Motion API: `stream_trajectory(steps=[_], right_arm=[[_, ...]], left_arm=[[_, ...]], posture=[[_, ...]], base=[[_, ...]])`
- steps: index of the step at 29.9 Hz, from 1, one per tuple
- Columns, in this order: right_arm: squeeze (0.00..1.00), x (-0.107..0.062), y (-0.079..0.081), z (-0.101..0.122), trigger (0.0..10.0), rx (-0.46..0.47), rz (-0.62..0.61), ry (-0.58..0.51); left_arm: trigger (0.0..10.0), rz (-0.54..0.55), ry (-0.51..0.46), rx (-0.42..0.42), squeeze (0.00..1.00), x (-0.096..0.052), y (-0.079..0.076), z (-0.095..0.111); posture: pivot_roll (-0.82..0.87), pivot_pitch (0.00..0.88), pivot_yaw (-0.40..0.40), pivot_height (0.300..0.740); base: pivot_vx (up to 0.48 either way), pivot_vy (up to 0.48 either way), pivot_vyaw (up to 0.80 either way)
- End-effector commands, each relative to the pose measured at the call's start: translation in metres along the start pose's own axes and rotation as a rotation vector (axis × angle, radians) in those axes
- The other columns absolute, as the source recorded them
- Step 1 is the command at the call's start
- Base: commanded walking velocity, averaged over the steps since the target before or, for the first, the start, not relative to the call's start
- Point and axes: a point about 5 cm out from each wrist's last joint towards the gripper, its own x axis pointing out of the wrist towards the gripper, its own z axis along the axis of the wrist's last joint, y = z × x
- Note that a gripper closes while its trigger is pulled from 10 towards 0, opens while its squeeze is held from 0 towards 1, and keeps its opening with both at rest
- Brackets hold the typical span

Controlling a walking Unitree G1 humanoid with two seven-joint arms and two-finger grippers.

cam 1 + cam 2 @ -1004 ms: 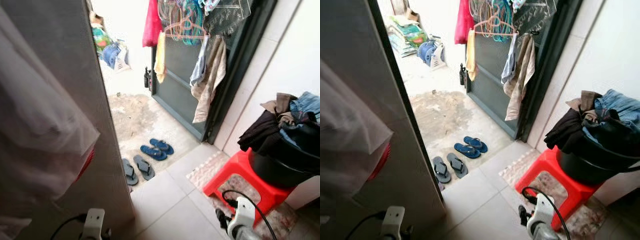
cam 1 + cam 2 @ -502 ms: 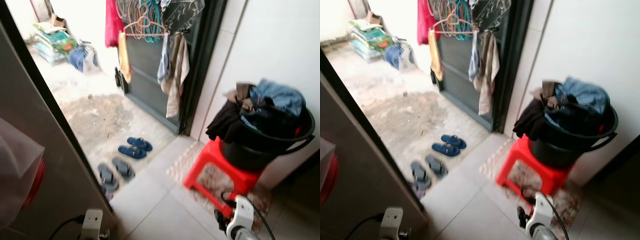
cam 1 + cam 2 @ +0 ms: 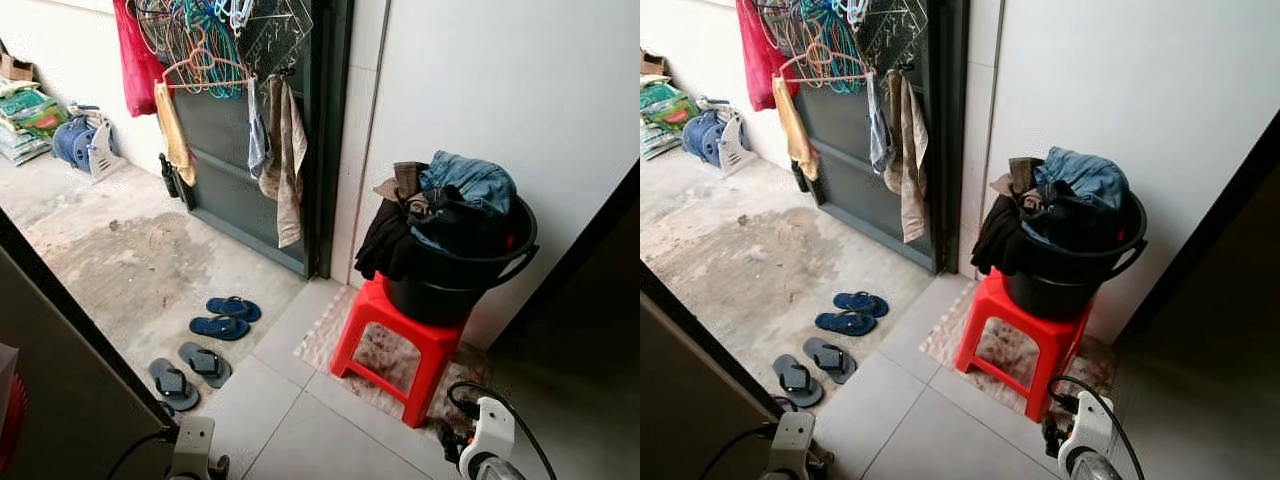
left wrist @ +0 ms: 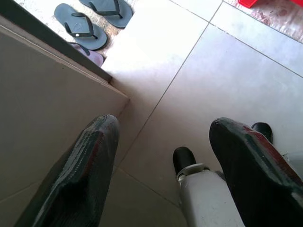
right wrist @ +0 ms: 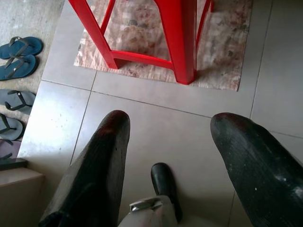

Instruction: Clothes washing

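Clothes (image 3: 448, 196) are seen heaped in a black bucket (image 3: 450, 285), right of centre in the head views, set on a red stool (image 3: 400, 335) that stands on a patterned mat (image 3: 385, 365) beside a white wall. Two pairs of sandals (image 3: 205, 340) lie at lower left near a dark door (image 3: 235, 170) hung with hangers. The left gripper (image 4: 163, 156) and right gripper (image 5: 168, 142) are held low over floor tiles, fingers spread wide and holding nothing.

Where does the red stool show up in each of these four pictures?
Left eye view: red stool right of centre, under the black bucket.
Right eye view: centre, same.
Left wrist view: a red corner at the top edge.
Right wrist view: its legs up top.
Shared landmark: the grey sandals.
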Motion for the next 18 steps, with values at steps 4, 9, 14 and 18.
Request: stream_trajectory(steps=[4, 9, 14, 18], right_arm=[[0.00, 0.0002, 0.0009, 0.0010, 10.0, 0.002, 0.000, -0.006], [0.00, 0.0001, 0.0008, 0.0005, 10.0, 0.000, 0.001, -0.006], [0.00, 0.0001, 0.0008, 0.0006, 10.0, -0.001, 0.001, -0.006], [0.00, 0.0001, 0.0008, 0.0002, 10.0, -0.001, 0.001, -0.006]], left_arm=[[10.0, -0.003, 0.020, 0.066, 0.00, -0.0007, 0.0025, -0.0036], [10.0, 0.002, 0.024, 0.031, 0.00, -0.0010, 0.0025, -0.0051], [10.0, 0.001, 0.023, 0.043, 0.00, -0.0010, 0.0025, -0.0047], [10.0, 0.000, 0.024, 0.041, 0.00, -0.0011, 0.0025, -0.0051]], posture=[[0.03, 0.000, -0.006, 0.740], [0.03, 0.000, -0.008, 0.740], [0.03, 0.000, -0.008, 0.740], [0.03, 0.000, -0.007, 0.740]], base=[[0.000, -0.240, -0.55], [0.000, -0.282, -0.55], [0.000, 0.000, -0.55], [0.000, 0.000, -0.55]])
